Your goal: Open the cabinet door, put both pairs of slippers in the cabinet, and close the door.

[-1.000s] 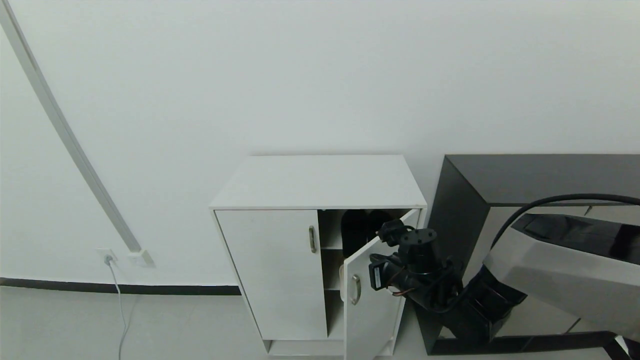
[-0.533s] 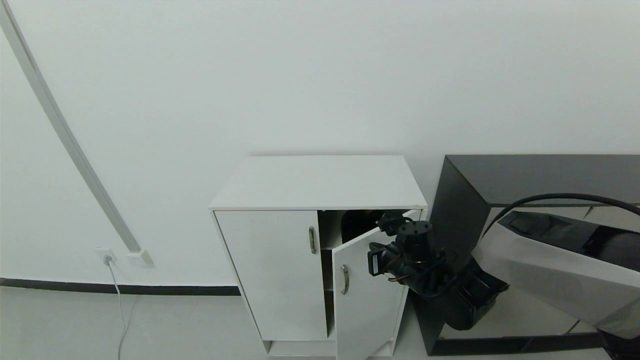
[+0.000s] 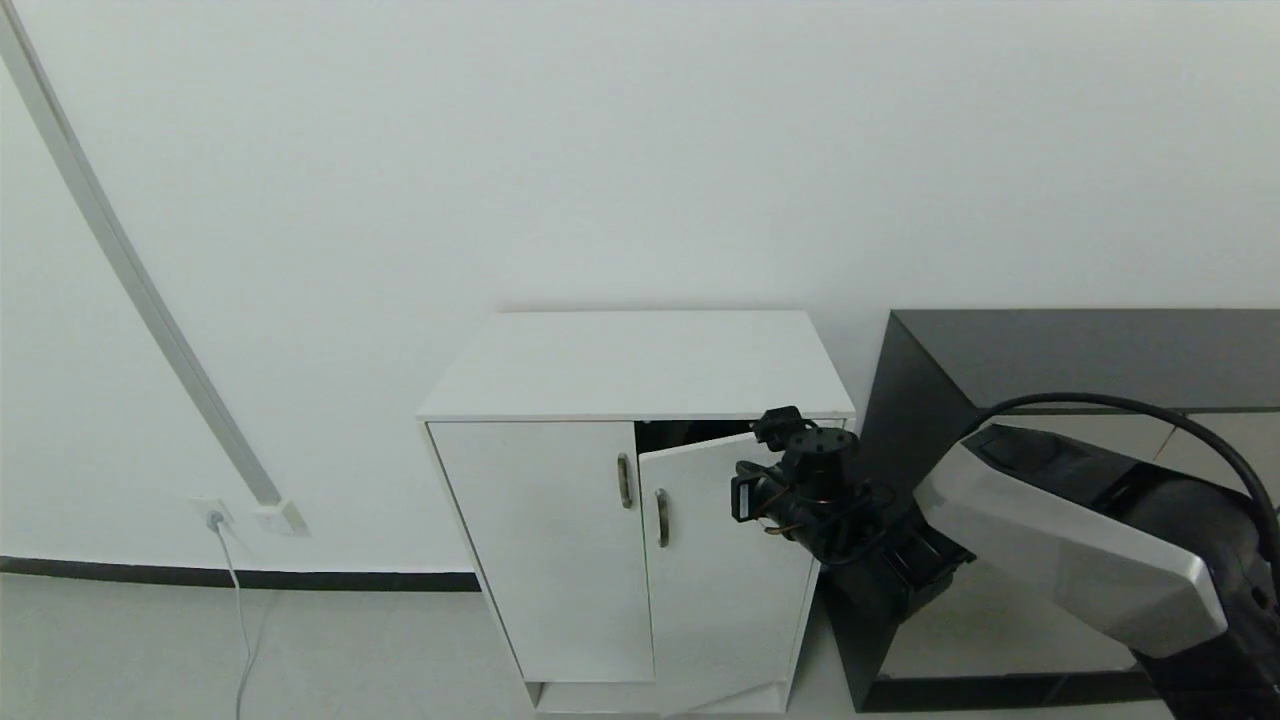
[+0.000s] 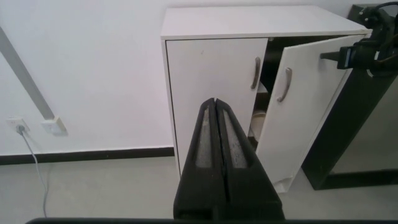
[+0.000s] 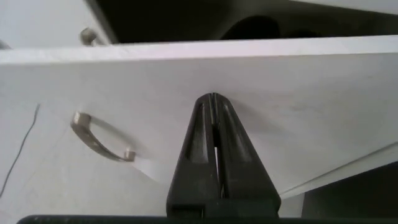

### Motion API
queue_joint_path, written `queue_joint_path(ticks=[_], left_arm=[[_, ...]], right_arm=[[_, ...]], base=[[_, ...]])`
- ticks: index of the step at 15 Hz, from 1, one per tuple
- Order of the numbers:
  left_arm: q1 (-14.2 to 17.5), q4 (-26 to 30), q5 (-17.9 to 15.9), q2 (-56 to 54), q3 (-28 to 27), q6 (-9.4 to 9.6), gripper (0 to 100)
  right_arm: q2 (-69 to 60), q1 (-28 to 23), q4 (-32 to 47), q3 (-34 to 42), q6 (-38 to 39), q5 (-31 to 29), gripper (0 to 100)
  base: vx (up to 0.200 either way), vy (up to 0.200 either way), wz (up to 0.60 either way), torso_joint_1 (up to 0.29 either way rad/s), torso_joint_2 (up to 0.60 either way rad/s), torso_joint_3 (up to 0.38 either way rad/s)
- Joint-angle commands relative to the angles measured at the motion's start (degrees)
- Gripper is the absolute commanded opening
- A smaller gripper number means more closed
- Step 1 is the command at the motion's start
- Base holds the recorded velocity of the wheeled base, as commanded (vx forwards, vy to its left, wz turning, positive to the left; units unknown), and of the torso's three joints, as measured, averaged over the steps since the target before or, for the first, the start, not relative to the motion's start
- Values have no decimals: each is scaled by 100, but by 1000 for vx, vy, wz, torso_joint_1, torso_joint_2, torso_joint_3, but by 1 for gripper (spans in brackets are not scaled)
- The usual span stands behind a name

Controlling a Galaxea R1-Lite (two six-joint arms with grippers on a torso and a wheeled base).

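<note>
The white cabinet (image 3: pixel 640 370) stands against the wall with its left door (image 3: pixel 545 540) closed. Its right door (image 3: pixel 725 570) is ajar by a narrow gap at the top. My right gripper (image 5: pixel 213 101) is shut, and its tips press flat on the outer face of that door, beside the metal handle (image 5: pixel 102 142). Through the gap over the door's top edge a dark slipper (image 5: pixel 254 26) lies on a shelf inside. My left gripper (image 4: pixel 215 103) is shut and holds nothing, hanging some way in front of the cabinet (image 4: pixel 217 87). A pale shape (image 4: pixel 259 117) shows on a lower shelf.
A black cabinet (image 3: pixel 1000 350) stands right beside the white one. A wall socket with a cable (image 3: pixel 215 520) and a slanted grey conduit (image 3: pixel 130 270) are at the left. Open floor (image 3: pixel 250 650) lies in front.
The right door has swung from about half open to nearly closed, with my right gripper following it in toward the cabinet. The left door has not moved.
</note>
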Motion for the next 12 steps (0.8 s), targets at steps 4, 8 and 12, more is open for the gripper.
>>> queue_joint_path(ticks=[4, 8, 12], left_arm=[[1, 0, 0, -1, 1, 6, 0], [1, 0, 0, -1, 1, 6, 0], [1, 0, 0, -1, 1, 6, 0]], right_arm=[[292, -93, 16, -414, -7, -8, 0], [397, -163, 192, -713, -7, 1, 0], [424, -190, 262, -941, -7, 1, 0]], base=[[0, 0, 0, 0, 0, 0], [0, 0, 0, 0, 0, 0], [0, 0, 0, 0, 0, 0]])
